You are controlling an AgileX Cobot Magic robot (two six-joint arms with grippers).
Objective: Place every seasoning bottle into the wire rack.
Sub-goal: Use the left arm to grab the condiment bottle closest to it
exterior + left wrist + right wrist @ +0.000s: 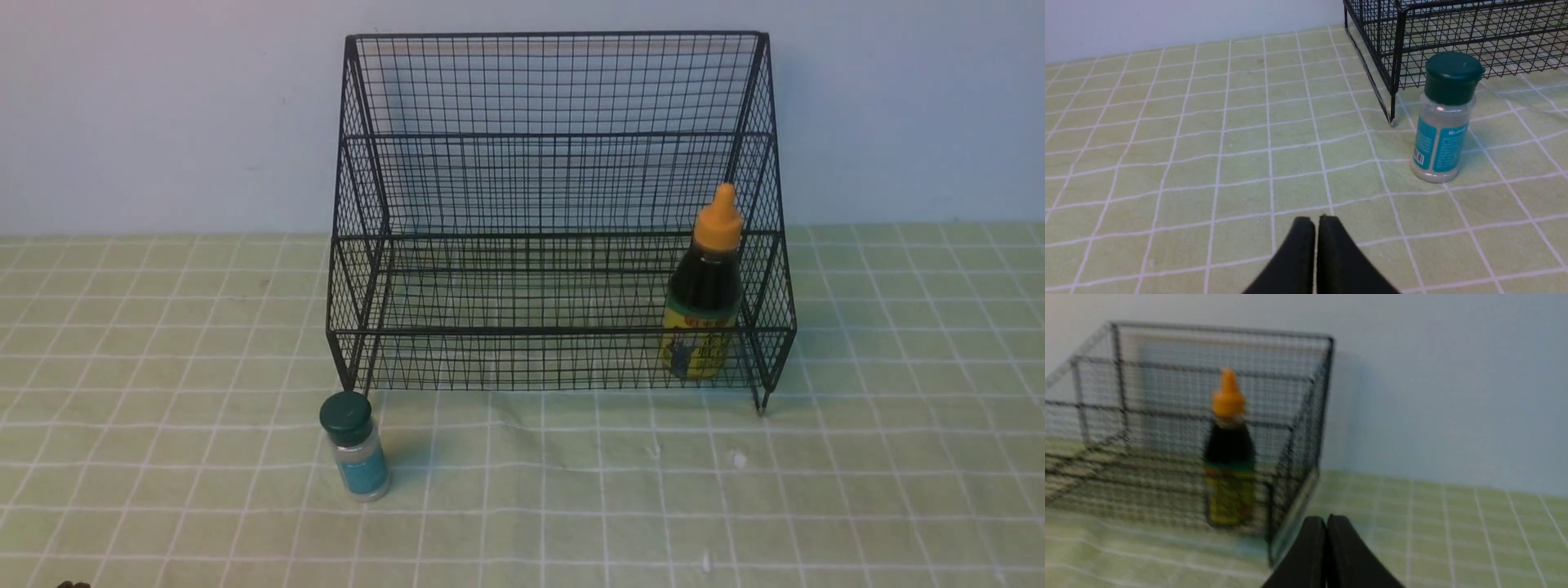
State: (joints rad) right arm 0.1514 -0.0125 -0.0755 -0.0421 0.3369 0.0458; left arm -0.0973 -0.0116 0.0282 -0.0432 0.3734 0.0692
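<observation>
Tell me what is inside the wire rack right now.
Only the dark-liquid bottle, upright in the wire rack at the right end of its lowest tier. The green-lidded jar stands outside, near the front left leg. The open mesh hides nothing else; wires only cross the bottle's label.

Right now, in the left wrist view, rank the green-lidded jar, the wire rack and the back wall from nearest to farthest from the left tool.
From the left tool:
1. Green-lidded jar, upright on the cloth before the rack's corner.
2. Wire rack, its corner leg just beyond the jar.
3. Back wall, past the cloth's far edge.
</observation>
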